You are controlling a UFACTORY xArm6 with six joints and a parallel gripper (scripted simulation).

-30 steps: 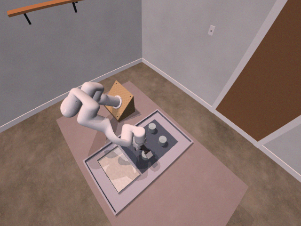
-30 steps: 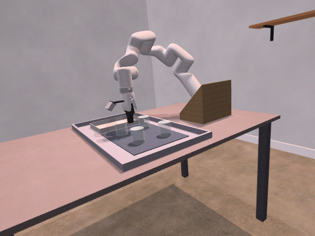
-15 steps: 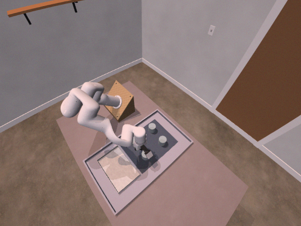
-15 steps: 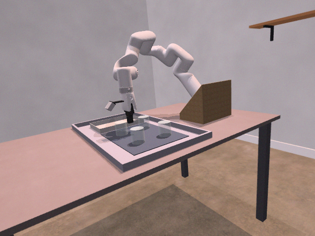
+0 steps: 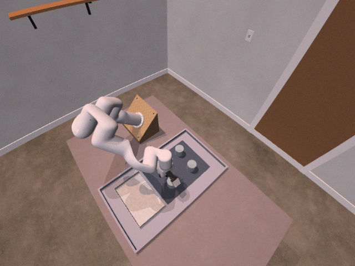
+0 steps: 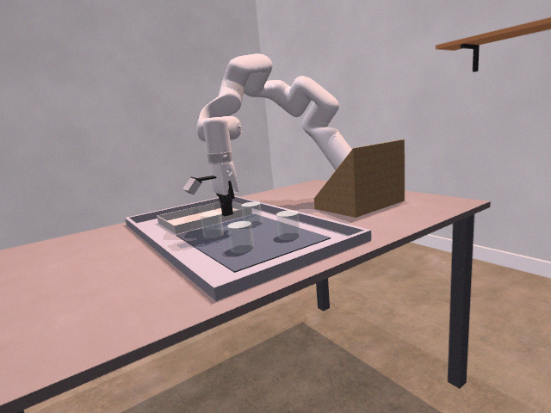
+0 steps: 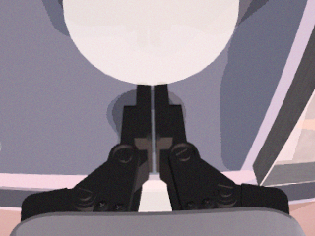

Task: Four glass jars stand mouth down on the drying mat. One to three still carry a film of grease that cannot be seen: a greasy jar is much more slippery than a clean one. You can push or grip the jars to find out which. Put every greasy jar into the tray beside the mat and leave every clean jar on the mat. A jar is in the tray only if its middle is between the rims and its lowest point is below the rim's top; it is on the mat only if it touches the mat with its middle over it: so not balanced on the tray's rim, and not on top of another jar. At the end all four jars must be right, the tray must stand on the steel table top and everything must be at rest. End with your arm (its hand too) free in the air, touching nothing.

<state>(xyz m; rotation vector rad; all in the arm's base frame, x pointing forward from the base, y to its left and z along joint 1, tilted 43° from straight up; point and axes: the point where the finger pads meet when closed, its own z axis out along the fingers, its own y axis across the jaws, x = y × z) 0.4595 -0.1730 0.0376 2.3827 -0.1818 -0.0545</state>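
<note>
At left of the exterior view, the pale tray (image 6: 168,220) is seen beside the dark mat (image 6: 284,247). Four clear, white-topped jars (image 6: 240,237) stand mid-frame; the gripper (image 6: 226,207), fingers shut on nothing, is lowered among them.
</note>
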